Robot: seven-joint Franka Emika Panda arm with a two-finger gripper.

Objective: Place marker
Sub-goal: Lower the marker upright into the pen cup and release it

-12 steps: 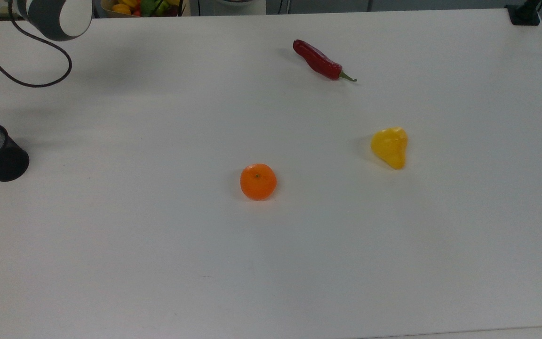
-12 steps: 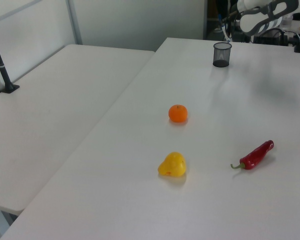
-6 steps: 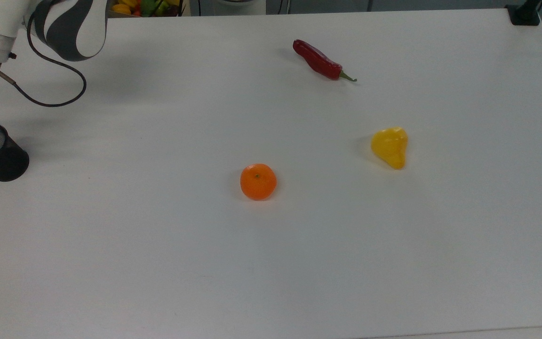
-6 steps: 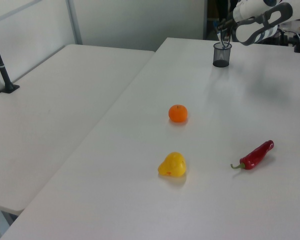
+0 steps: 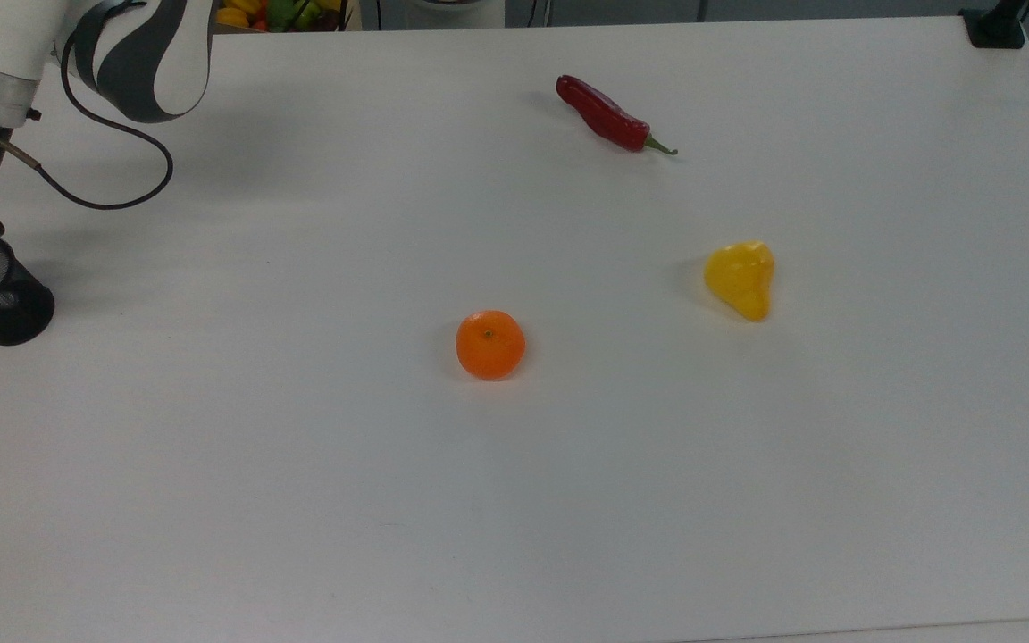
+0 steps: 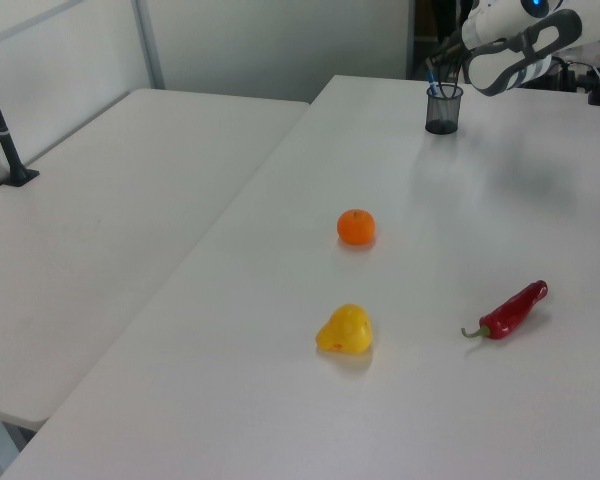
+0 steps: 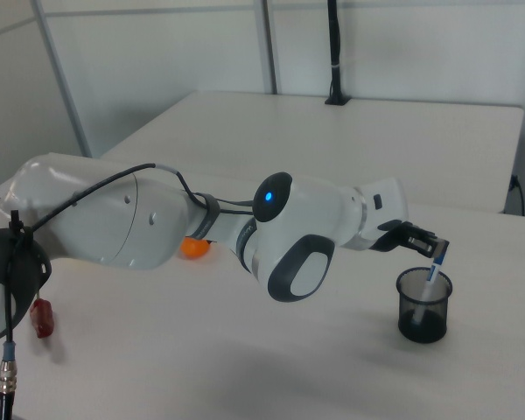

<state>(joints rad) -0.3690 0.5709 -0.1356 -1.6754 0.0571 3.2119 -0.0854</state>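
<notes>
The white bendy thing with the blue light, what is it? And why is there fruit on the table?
That is a robot arm, a machine that moves a bit like your own arm. At its tip is a gripper, two small fingers that pinch things. The three pictures show the same moment from three cameras standing around a white table: the top view looks down on it, the left view and the right view look across it from different spots.

On the table lie an orange, a yellow pear-shaped fruit and a red chili pepper, none of them touched. Near the top view's left edge stands a black mesh cup. The gripper is just above it, and the marker, white with blue on it, stands tilted with its lower end inside the cup. I cannot tell whether the fingers are pinching it.
</notes>
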